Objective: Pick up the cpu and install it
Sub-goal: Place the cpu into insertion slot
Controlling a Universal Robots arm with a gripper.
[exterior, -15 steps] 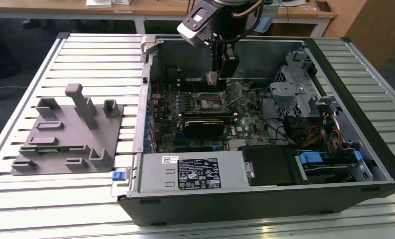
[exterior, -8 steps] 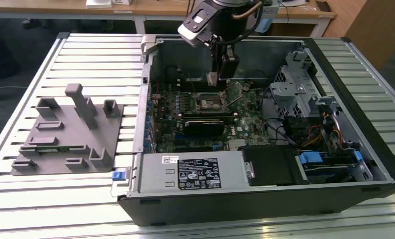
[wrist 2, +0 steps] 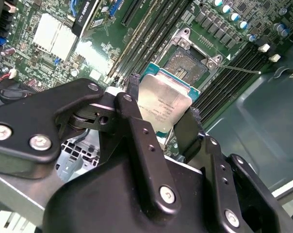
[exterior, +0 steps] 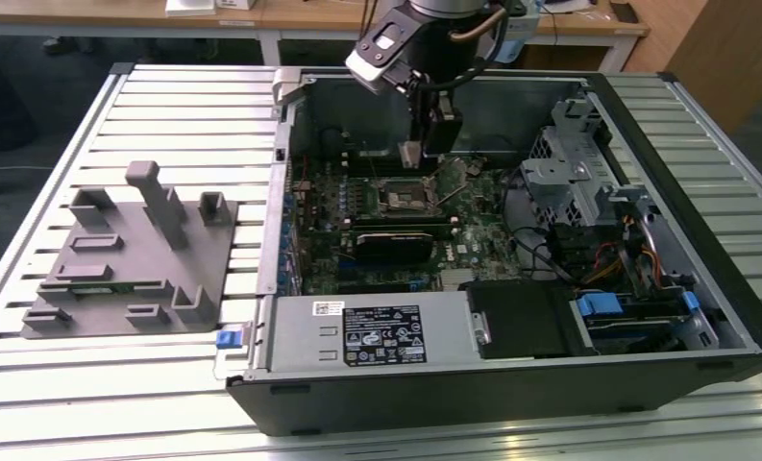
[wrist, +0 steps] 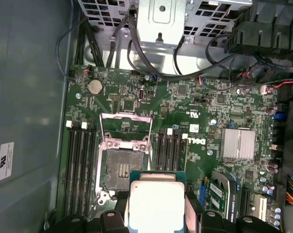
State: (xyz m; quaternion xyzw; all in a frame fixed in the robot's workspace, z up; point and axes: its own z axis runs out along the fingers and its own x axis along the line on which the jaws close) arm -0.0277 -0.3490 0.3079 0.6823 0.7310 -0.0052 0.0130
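In the exterior view the hand point(exterior: 415, 152) hangs inside the open computer case point(exterior: 721, 288), just above the motherboard. The socket point(exterior: 400, 195) lies below its fingertips and a little to one side. A pale patch between the fingertips is probably the cpu point(exterior: 410, 152), though it is hard to make out here.

In the second wrist view the hand point(wrist 2: 162, 99) is closed on the cpu point(wrist 2: 166, 109). The black fingers point(wrist 2: 133, 85) press on two opposite edges, with the chip's silvery top facing the camera. The socket point(wrist 2: 187, 63) sits beyond the fingertips with its contact field bare. The chip overlaps only its nearest corner, so the two are not yet lined up. How high the chip rides above the board I cannot tell.

In the first wrist view the cpu point(wrist: 156, 201) covers the socket's point(wrist: 121, 167) nearest edge, and the socket's retaining frame point(wrist: 125, 127) stands swung open past it. The chip is cut off by the picture's edge. Its underside and corner marks are hidden.
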